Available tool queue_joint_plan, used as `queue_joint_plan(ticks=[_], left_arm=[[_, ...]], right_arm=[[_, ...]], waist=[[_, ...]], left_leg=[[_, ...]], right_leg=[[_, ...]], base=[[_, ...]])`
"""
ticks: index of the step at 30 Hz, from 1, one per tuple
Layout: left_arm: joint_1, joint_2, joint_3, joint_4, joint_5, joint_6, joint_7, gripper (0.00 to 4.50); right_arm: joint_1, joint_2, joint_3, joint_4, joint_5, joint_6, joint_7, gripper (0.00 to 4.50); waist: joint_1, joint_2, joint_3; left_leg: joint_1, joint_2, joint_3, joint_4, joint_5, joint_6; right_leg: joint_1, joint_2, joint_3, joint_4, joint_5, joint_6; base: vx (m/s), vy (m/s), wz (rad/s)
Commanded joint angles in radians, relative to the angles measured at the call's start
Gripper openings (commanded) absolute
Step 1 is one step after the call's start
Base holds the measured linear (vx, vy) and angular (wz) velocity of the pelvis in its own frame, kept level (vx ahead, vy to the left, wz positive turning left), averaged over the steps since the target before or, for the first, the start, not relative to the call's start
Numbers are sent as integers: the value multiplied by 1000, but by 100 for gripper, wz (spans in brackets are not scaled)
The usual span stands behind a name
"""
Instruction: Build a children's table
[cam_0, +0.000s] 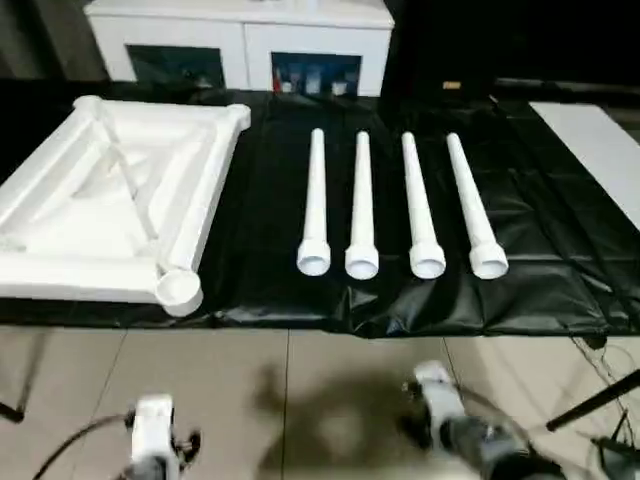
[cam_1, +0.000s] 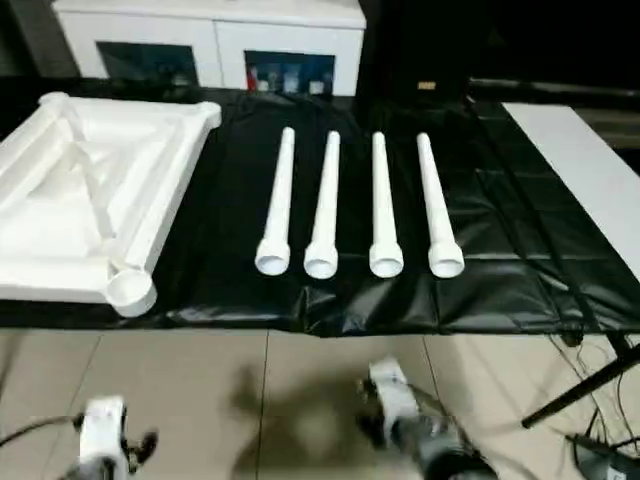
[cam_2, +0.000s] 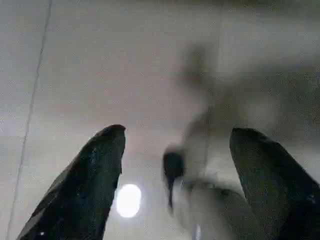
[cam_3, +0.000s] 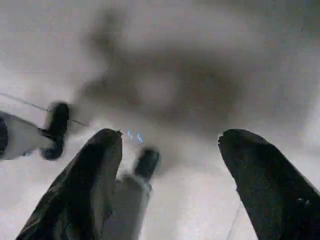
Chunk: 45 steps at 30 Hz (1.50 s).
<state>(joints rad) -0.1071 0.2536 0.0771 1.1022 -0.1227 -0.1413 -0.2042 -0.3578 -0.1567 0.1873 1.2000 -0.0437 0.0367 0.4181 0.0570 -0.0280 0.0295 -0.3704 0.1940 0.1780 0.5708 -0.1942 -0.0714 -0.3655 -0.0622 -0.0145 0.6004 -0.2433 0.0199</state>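
1. Tabletop (cam_0: 110, 200) lay ribbed side up at left end of black sheet (cam_0: 560, 270), corner socket (cam_0: 178, 290) at near edge.
2. Four legs (cam_0: 362, 205) lay side by side mid-sheet, apart from tabletop, wide ends toward near edge.
3. Left gripper (cam_2: 172, 170) spread wide, held nothing, over tiled floor (cam_0: 300, 390).
4. Right gripper (cam_3: 170, 175) likewise parted, empty.

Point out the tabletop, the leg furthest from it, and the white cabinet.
Tabletop (cam_0: 60, 262), left eye view: on its near rim.
Furthest leg (cam_0: 470, 205), left eye view: mid-shaft of the rightmost tube.
Cabinet (cam_0: 180, 38), left eye view: on its white front, above the left glass door.
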Motion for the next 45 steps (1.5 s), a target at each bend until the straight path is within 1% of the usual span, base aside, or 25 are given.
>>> queue_joint_plan(ticks=[1,2,3,6,8,10,11,12,13,14,15,16,20,23,25,26,30,32,34,35,37,39,42,44,45], left_arm=[[73,1,-40,-147,17,-21,-84,412],[73,1,-40,-147,17,-21,-84,412],[159,15,-75,-321,-2,-21,-161,425],[256,58,-126,-511,-22,-21,-257,449],[339,108,-173,-675,-45,-6,-348,450],[340,109,-174,-677,-46,-5,-349,450],[373,131,-189,-748,-48,2,-378,450],[411,149,-191,-833,-57,20,-403,450],[434,162,-187,-887,-66,28,-417,450],[480,188,-173,-1007,-98,56,-437,450],[482,188,-172,-1011,-99,57,-438,450],[528,219,-148,-1154,-142,93,-443,450],[560,262,-80,-1350,-228,153,-421,450],[493,278,26,-1558,-358,259,-339,450],[361,264,70,-1649,-428,330,-227,450],[269,247,89,-1680,-448,363,-150,450],[77,198,117,-1638,-398,426,-7,450],[-79,185,91,-1560,-136,492,80,450],[-131,136,90,-1512,-236,584,156,450],[-133,102,91,-1488,-249,554,189,450],[-135,83,90,-1478,-251,535,217,450],[-82,37,39,-1418,-169,499,282,450],[-39,55,-29,-1388,-68,491,290,450],[3,61,-60,-1359,17,482,271,450],[19,48,-43,-1347,15,483,273,450]], right_arm=[[20,-27,47,-34,-42,-45,116,384],[20,-27,47,-34,-42,-45,116,384],[57,-73,112,-113,-64,-114,243,408],[123,-131,165,-263,-38,-151,415,431],[178,-169,183,-394,2,-142,535,441],[178,-170,183,-396,2,-142,537,441],[201,-183,182,-458,26,-131,578,441],[227,-196,173,-535,55,-120,613,441],[245,-208,166,-597,81,-108,633,441],[275,-235,148,-744,146,-63,664,441],[276,-236,147,-749,148,-62,664,441],[305,-269,117,-933,231,14,684,441],[307,-295,35,-1155,337,126,657,441],[217,-280,-89,-1317,472,258,558,441],[96,-251,-172,-1370,549,331,440,441],[22,-222,-216,-1371,533,342,337,441],[-77,-170,-282,-1313,509,399,156,441],[-111,-159,-272,-1253,331,416,46,441],[-100,-146,-256,-1247,295,458,-19,441],[-87,-146,-236,-1244,278,435,-22,441],[-81,-150,-219,-1246,271,424,-28,441],[-43,-78,-234,-1213,242,412,-193,441],[-3,-49,-223,-1198,198,399,-281,441],[25,-11,-236,-1183,177,385,-305,441],[33,-1,-243,-1183,174,372,-303,441]], waist=[[6,10,-39],[6,4,-39],[13,-4,-41],[16,-11,-32],[21,-10,-26],[21,-11,-15],[19,-12,-13],[23,1,-13],[21,-8,-10],[22,3,-7],[24,-3,-9],[19,-1,-7],[24,5,-4],[26,3,-8],[27,5,-17],[26,6,-19],[23,5,-26],[25,0,-37],[26,10,-45],[29,11,-47],[29,1,-49],[26,15,-51],[26,15,-49],[39,10,-51],[48,16,-50]], left_leg=[[15,60,-9,-63,-142,101],[14,62,-9,-61,-131,104],[12,63,-10,-59,-110,111],[12,64,-5,-60,-163,116],[15,64,-6,-68,-232,98],[16,67,-5,-79,-308,70],[21,64,-4,-82,-361,43],[24,67,-8,-85,-380,30],[24,69,-5,-83,-393,23],[20,66,-7,-88,-403,16],[22,68,-7,-87,-402,17],[21,64,-7,-89,-397,18],[26,58,-2,-85,-373,14],[28,53,0,-80,-319,-4],[33,47,0,-73,-256,-15],[33,43,2,-68,-217,-22],[28,31,8,-55,-103,-59],[22,24,6,-46,-46,-74],[21,19,2,-38,8,-92],[19,16,1,-36,5,-108],[12,16,1,-34,4,-99],[11,15,1,-30,15,-84],[7,14,8,-29,-59,-29],[-16,8,13,-7,-92,108],[1,15,14,40,-136,124]], right_leg=[[20,-83,28,-49,122,-264],[21,-82,27,-47,147,-271],[30,-83,24,-41,197,-279],[23,-75,26,-46,188,-265],[20,-68,27,-52,95,-249],[11,-66,29,-64,-31,-233],[7,-67,32,-72,-130,-222],[6,-71,36,-75,-162,-213],[3,-70,39,-78,-181,-203],[5,-68,40,-79,-204,-184],[8,-67,41,-81,-204,-174],[5,-61,40,-79,-213,-168],[-4,-55,44,-80,-244,-149],[-3,-48,41,-70,-199,-153],[-1,-44,38,-58,-128,-164],[-2,-42,35,-51,-94,-166],[6,-32,35,-34,45,-137],[16,-29,32,-31,126,-110],[20,-30,30,-20,205,-102],[22,-27,29,-17,237,-117],[31,-28,29,-14,275,-125],[28,-28,28,-13,318,-127],[26,-48,39,-29,216,-117],[38,-103,74,-53,157,-124],[20,-137,134,-80,72,-129]], base=[[0,0,0],[0,0,0],[0,0,0],[0,0,0],[0,0,0],[0,0,0],[0,0,0],[0,0,0],[0,0,0],[0,0,0],[0,0,0],[0,0,0],[0,0,0],[0,0,0],[0,0,0],[0,0,0],[0,0,0],[0,0,0],[0,0,0],[0,0,0],[0,0,0],[0,0,0],[0,0,0],[0,0,0],[-27,52,0]])
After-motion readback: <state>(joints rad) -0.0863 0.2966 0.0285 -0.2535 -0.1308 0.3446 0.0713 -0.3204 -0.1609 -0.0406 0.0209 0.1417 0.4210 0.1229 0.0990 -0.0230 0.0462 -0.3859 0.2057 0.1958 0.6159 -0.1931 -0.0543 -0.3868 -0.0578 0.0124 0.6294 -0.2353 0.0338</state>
